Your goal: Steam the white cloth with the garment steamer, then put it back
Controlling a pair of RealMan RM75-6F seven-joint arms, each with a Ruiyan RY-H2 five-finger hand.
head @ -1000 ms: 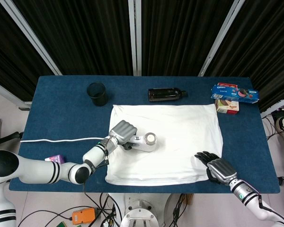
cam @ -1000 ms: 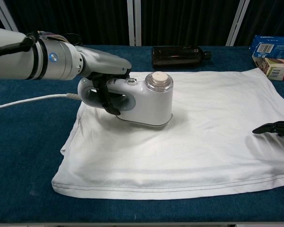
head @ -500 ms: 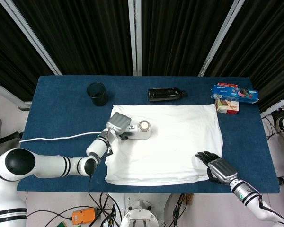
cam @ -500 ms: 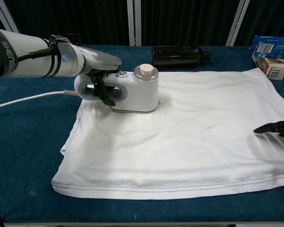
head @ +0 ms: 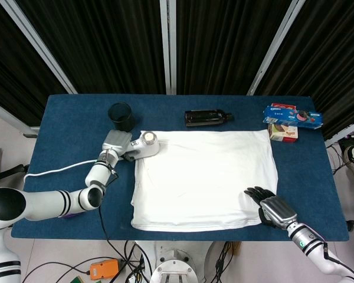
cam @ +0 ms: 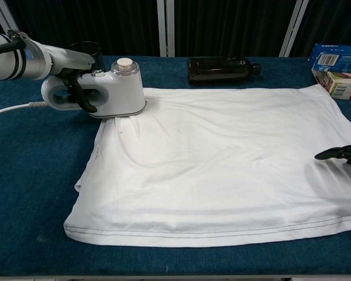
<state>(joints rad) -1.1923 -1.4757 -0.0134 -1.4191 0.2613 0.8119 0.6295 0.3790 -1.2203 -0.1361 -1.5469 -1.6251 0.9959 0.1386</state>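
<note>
The left hand [cam: 76, 88] is clamped on the steamer [cam: 108, 89], at the cloth [cam: 222, 164]'s upper-left corner beside the cup [head: 121, 116] — a swing could topple it. The right hand [head: 270, 207], lower right, rests on the cloth, fingers apart — lifting early risks the steamer dragging the cloth.

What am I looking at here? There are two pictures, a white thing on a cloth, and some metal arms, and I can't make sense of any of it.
This is a robot with two arms, each ending in a robot hand with fingers. One picture looks down from its head, the other looks forward from its chest.

On the blue table lies a white cloth. The left robot hand holds a garment steamer by its handle, at the cloth's far left corner. The right robot hand rests on the cloth's near right corner, holding nothing.

Also on the table: a black cup, a dark bottle lying on its side, and snack boxes.
</note>
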